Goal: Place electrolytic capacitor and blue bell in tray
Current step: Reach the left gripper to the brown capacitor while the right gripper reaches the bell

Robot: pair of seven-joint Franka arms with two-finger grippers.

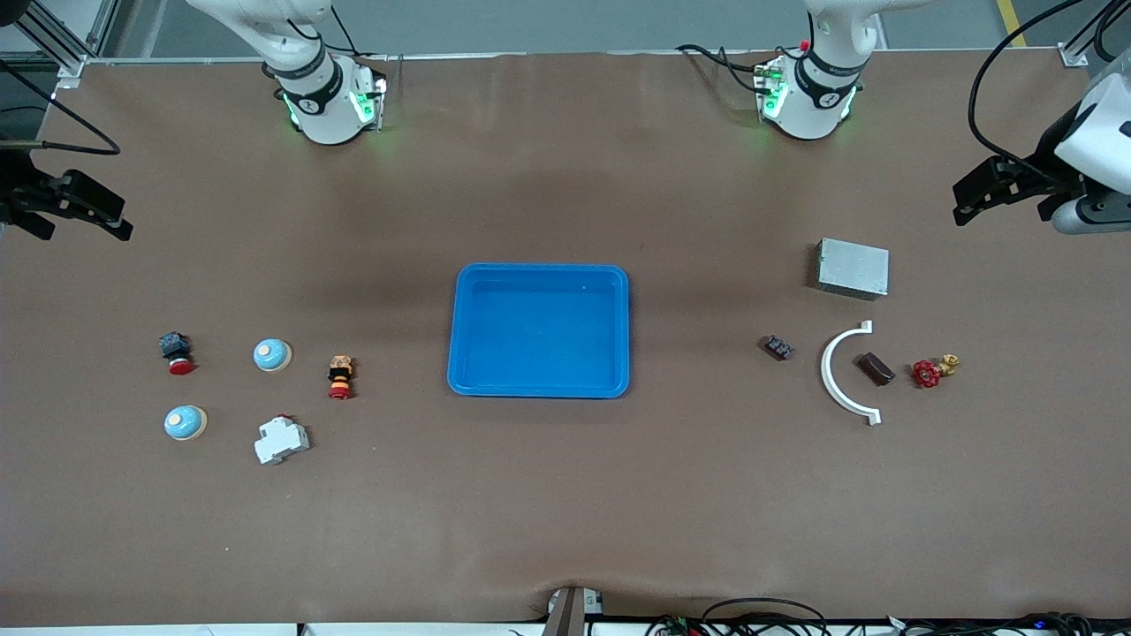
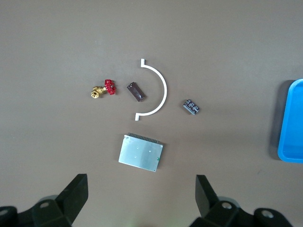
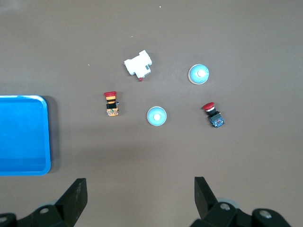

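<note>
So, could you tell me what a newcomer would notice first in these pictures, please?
The bright blue tray sits empty at the table's middle, by far the largest thing. Two blue bells lie among small parts toward the right arm's end, and a white curved bracket toward the left arm's end.

i can read no text, labels, brand names or numbers anywhere from my seat at the controls. the small parts on the table carry no markings that i can make out, and the blue tray (image 1: 539, 389) is plain. the only sign-like marks are small round dark emblems on the white arm bases (image 1: 325, 106) along the table's edge, and these are too small for me to read.
</note>
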